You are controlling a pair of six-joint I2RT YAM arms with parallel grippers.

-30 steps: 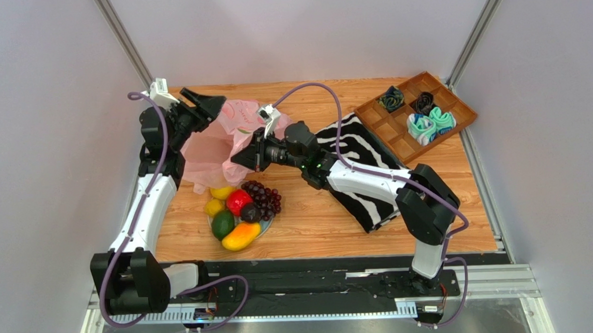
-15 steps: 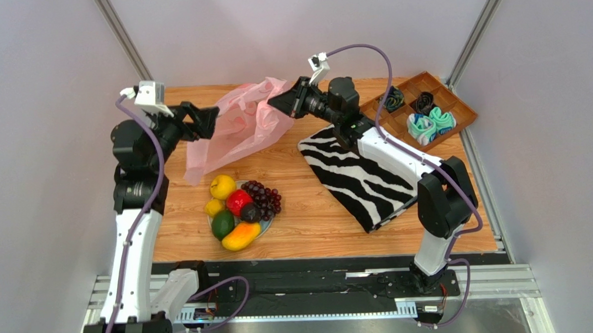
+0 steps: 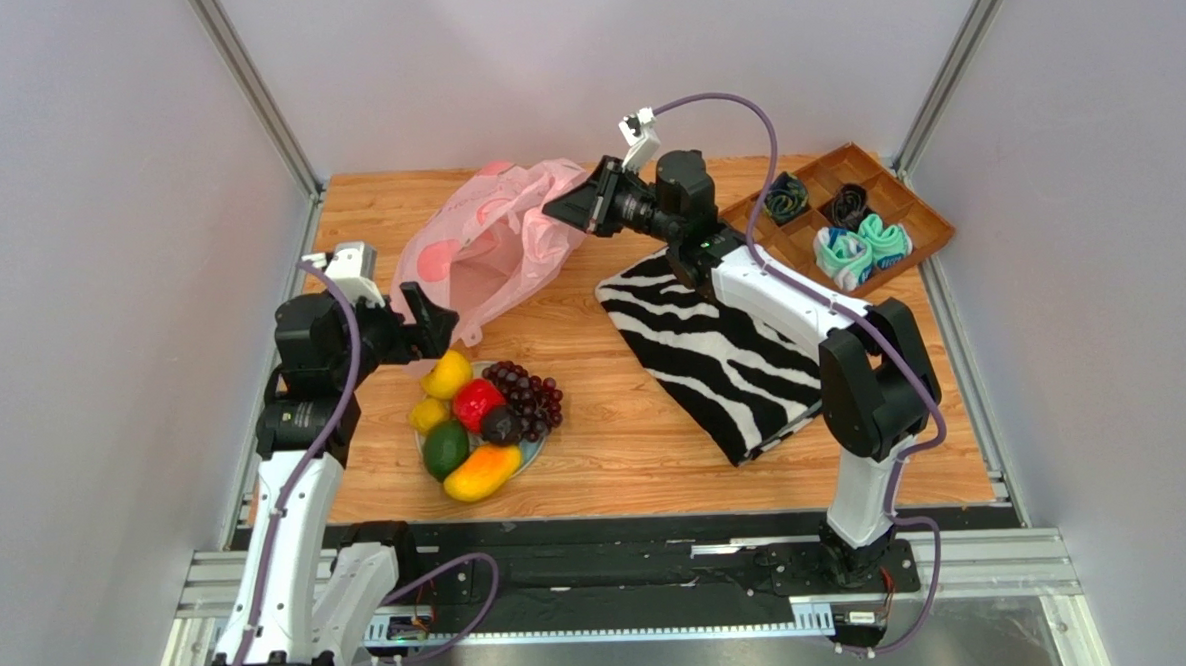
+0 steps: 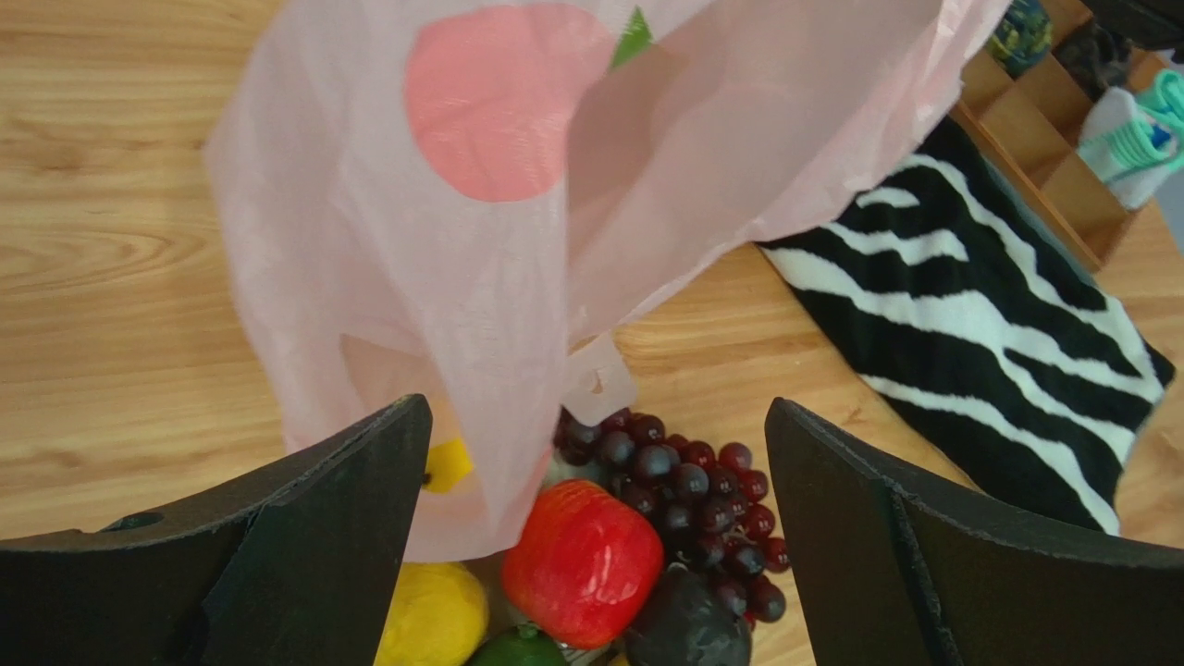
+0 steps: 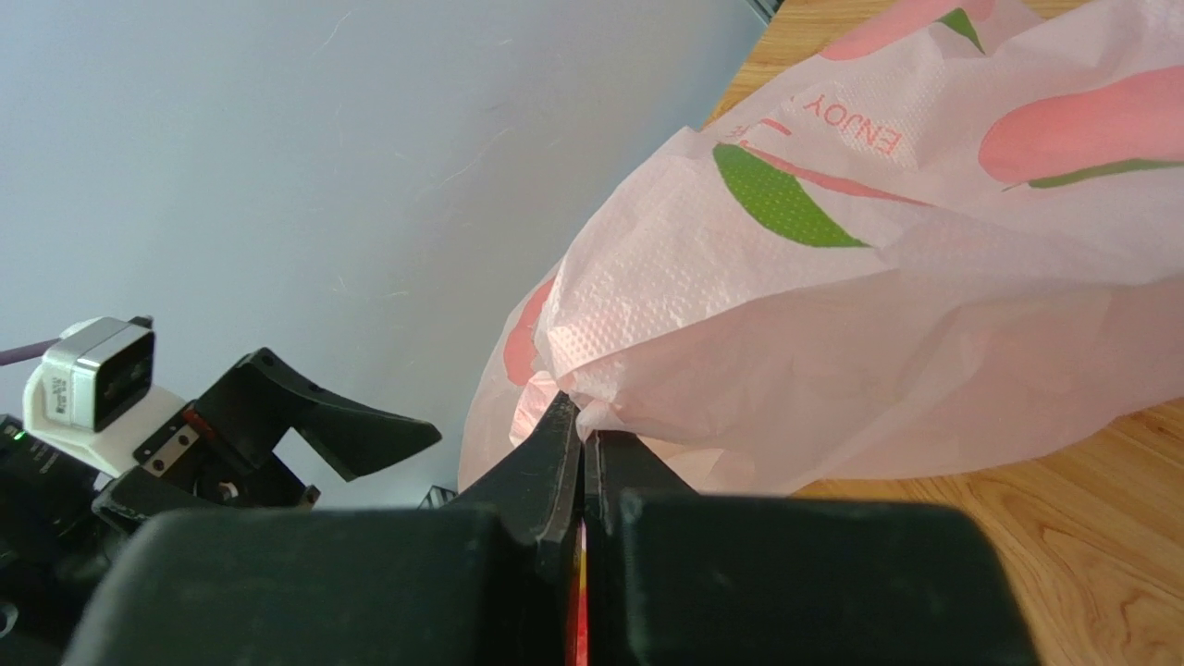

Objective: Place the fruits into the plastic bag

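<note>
Pink translucent film, printed with darker peaches and green leaves, forms the plastic bag (image 3: 487,248). It hangs over the far left of the table (image 3: 634,437), held by the right gripper (image 5: 584,441), whose jaws are pressed together on a small pinch of film at the bag's upper edge. The left gripper (image 4: 598,416) stands wide open and empty, just above the fruits (image 3: 483,421). These lie heaped on the near side of the bag: two lemons (image 3: 445,374), a red fruit (image 3: 478,403), a grape bunch (image 3: 530,392), a green oval fruit (image 3: 443,449) and a mango (image 3: 482,472). The bag is judged light, limp and slippery. It will probably collapse shut unless a handle loop or a fold of the rim is held apart, so those are the places to take hold of it. The fruits look hard, smooth and rounded, so they may roll. Each is best pinched across its narrow middle, and the knobbly grapes around the cluster. The bag's mouth is open, but whether its lower edge touches the table cannot be told from any view. In the left wrist view one lemon shows only through the film, the green fruit is cut off by the frame, and the mango is absent. A dark rounded piece beside the grapes is hard to identify.
</note>
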